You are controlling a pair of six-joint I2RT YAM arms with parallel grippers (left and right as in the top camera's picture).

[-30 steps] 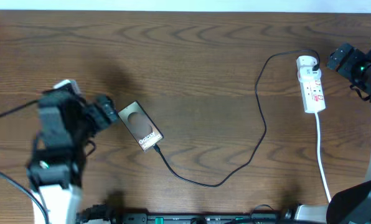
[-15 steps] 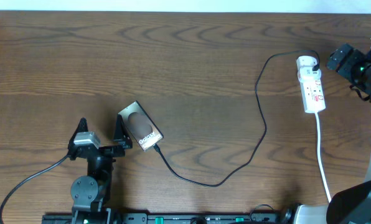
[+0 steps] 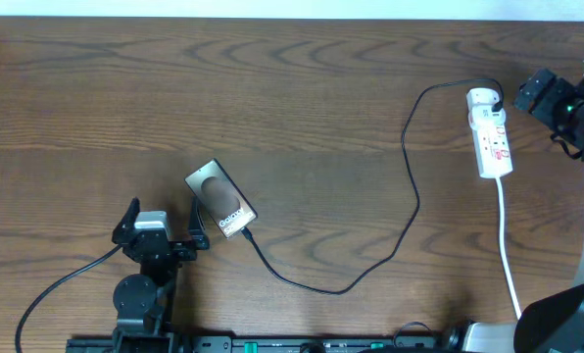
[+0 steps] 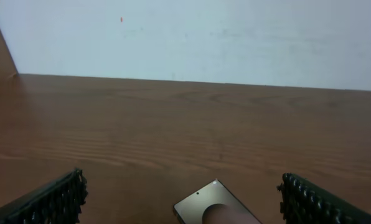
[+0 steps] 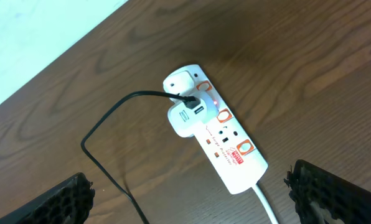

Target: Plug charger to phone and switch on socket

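The phone (image 3: 221, 199) lies flat on the wooden table, left of centre, its lettered end toward the front. The black charger (image 3: 410, 211) runs from the phone's near end in a loop to a white adapter in the socket (image 3: 491, 132) at the far right. My left gripper (image 3: 164, 211) is open and empty, just left of and nearer than the phone. In the left wrist view the phone's top (image 4: 215, 206) shows between the fingers (image 4: 182, 182). My right gripper (image 3: 529, 93) hovers open beside the socket (image 5: 218, 130). A small red light glows on the socket beside the charger (image 5: 111, 118).
The socket's white cord (image 3: 508, 255) runs toward the front edge at the right. A black arm cable (image 3: 57, 284) trails at the front left. A pale wall (image 4: 192, 37) stands behind the table's far edge.
My left arm has drawn back from beside the phone toward the front edge and come down a little, fingers open. The phone, the charger and the right arm have not moved.
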